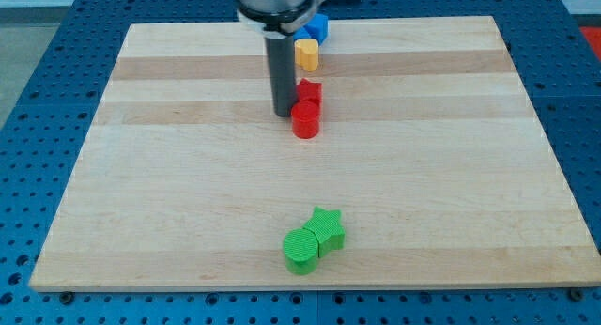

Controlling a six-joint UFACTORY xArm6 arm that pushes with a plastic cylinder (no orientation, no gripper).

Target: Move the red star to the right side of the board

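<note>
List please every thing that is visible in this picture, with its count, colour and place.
board: 1, light wood, fills most of the view
base: 1, blue with holes, around the board
red star: 1, red, top centre, partly behind the rod
red cylinder: 1, red, just below the red star, touching it
yellow block: 1, yellow, above the red star
blue blocks: 2, blue, at the board's top edge, partly hidden
green star: 1, green, bottom centre
green cylinder: 1, green, touching the green star's lower left
my tip: 1, dark rod, against the red star's left side
</note>
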